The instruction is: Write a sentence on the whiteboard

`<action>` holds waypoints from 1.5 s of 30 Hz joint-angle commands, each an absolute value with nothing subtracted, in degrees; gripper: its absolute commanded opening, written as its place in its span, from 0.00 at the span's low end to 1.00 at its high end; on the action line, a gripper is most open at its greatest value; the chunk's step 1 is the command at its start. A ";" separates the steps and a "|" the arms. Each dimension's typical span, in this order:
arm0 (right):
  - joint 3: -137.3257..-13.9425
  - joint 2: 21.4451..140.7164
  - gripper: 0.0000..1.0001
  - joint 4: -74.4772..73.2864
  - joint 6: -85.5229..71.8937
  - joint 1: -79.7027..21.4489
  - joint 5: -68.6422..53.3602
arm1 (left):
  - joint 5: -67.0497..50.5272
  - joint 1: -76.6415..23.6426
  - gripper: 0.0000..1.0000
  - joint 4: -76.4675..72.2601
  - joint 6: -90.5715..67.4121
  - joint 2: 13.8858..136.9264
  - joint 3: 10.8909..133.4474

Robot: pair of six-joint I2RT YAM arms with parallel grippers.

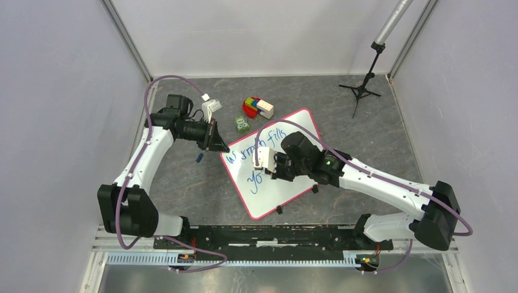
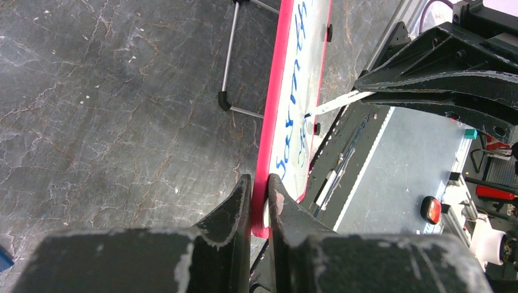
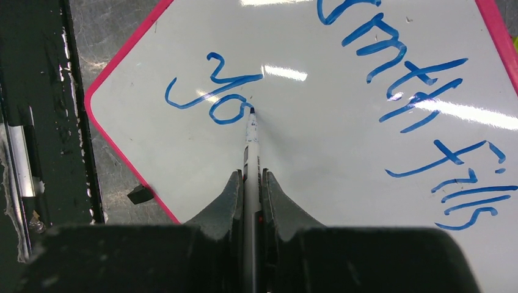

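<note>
Sentence (image 3: 415, 104): "Warmth fills yo" written; rest pending.
Right gripper (image 3: 249, 178): grasping marker (image 3: 251, 131), tip at whiteboard (image 3: 342, 183).
Left gripper (image 2: 259, 183): clamping its 9 o'clock corner.

The whiteboard (image 3: 342, 201) is showing a plain white face inside a thin pink-red rim. The sentence (image 3: 415, 70) is running across it in blue. The marker (image 3: 251, 146) is looking white, with a dark tip. The table (image 1: 379, 134) is showing dark grey marbling with pale veins. The cable (image 1: 173, 76) is looking purple.
</note>
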State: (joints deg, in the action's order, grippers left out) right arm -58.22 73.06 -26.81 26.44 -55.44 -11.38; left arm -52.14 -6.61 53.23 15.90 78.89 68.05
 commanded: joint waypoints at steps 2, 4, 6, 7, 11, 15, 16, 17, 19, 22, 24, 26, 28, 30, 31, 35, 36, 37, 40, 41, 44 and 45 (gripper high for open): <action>-57.24 73.34 0.00 -25.00 27.42 -55.13 -9.20 | -49.31 -7.05 0.02 52.12 15.61 78.05 67.62; -56.92 73.22 0.00 -25.29 27.42 -54.71 -8.83 | -49.31 -7.04 0.02 52.13 15.64 78.01 67.59; -56.56 72.80 0.00 -25.68 27.42 -54.10 -8.72 | -49.25 -7.03 0.02 52.12 15.71 78.04 67.59; -56.39 72.59 0.00 -25.96 27.50 -53.88 -8.74 | -49.31 -7.03 0.02 52.12 15.68 78.16 67.63; -54.90 71.38 0.00 -26.66 27.55 -53.71 -9.73 | -49.35 -7.05 0.02 52.16 15.65 78.24 67.80; -53.23 71.13 0.00 -27.08 26.92 -54.18 -12.18 | -49.40 -7.08 0.02 52.14 15.62 78.23 67.77; -52.84 71.11 0.00 -27.08 26.89 -54.46 -12.36 | -49.39 -7.04 0.02 52.12 15.63 78.26 67.76; -52.53 71.09 0.00 -27.07 26.81 -54.73 -12.52 | -49.31 -7.03 0.02 52.16 15.62 78.23 67.76; -52.30 70.86 0.00 -27.07 26.87 -55.19 -12.61 | -49.31 -7.08 0.02 52.20 15.58 78.25 67.77; -52.76 70.79 0.00 -27.30 27.88 -55.21 -11.22 | -49.21 -7.05 0.02 52.13 15.48 78.28 67.77; -53.49 70.63 0.00 -27.73 28.63 -54.87 -9.30 | -49.24 -7.03 0.02 52.13 15.50 78.22 67.81; -54.49 70.74 0.00 -28.10 28.96 -53.62 -9.14 | -49.22 -7.08 0.02 52.15 15.52 78.24 67.76; -55.82 70.89 0.00 -28.38 29.14 -52.41 -9.15 | -49.26 -7.05 0.02 52.12 15.51 78.28 67.78; -56.69 71.01 0.00 -28.30 29.13 -51.62 -9.40 | -49.22 -7.04 0.02 52.12 15.55 78.29 67.76; -57.08 71.13 0.00 -28.19 29.09 -51.44 -9.37 | -49.22 -7.06 0.02 52.12 15.52 78.29 67.77; -58.10 71.46 0.00 -27.32 28.67 -51.33 -9.69 | -49.13 -7.09 0.02 52.14 15.53 78.08 67.68; -58.36 71.67 0.00 -27.12 28.57 -51.33 -9.74 | -49.11 -7.04 0.02 52.12 15.49 78.06 67.68; -58.59 71.73 0.00 -27.14 28.56 -51.36 -9.73 | -49.05 -7.03 0.02 52.12 15.49 77.96 67.68; -58.97 71.87 0.00 -26.82 28.31 -51.24 -9.58 | -48.96 -7.04 0.02 52.12 15.50 77.92 67.68; -58.97 71.73 0.00 -26.73 28.30 -51.25 -9.58 | -48.96 -7.04 0.02 52.16 15.54 77.92 67.68; -58.59 71.41 0.00 -26.60 27.98 -51.18 -9.49 | -48.96 -7.05 0.02 52.17 15.50 77.95 67.68; -58.29 71.14 0.00 -26.49 27.95 -51.22 -9.60 | -49.02 -7.05 0.02 52.12 15.48 77.89 67.68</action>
State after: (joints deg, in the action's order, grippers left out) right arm -56.58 71.16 -28.77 27.73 -51.94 -12.71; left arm -51.99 -6.63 53.15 15.90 78.87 68.05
